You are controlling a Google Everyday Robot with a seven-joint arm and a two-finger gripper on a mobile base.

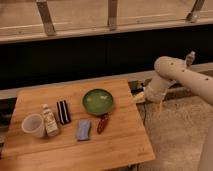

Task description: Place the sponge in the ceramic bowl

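The light-blue sponge (83, 130) lies flat on the wooden table (120, 147), just below and left of the green ceramic bowl (97, 101). The bowl sits near the table's middle with nothing in it. My cream-coloured arm comes in from the right, and its gripper (141, 96) hangs at the table's right edge. The gripper is to the right of the bowl, apart from it, and far from the sponge.
A black block with white stripes (63, 111), a small bottle (49, 121) and a white cup (33, 125) stand at the left. A reddish-brown packet (103, 123) lies right of the sponge, just below the bowl. A dark wall and railing run behind the table.
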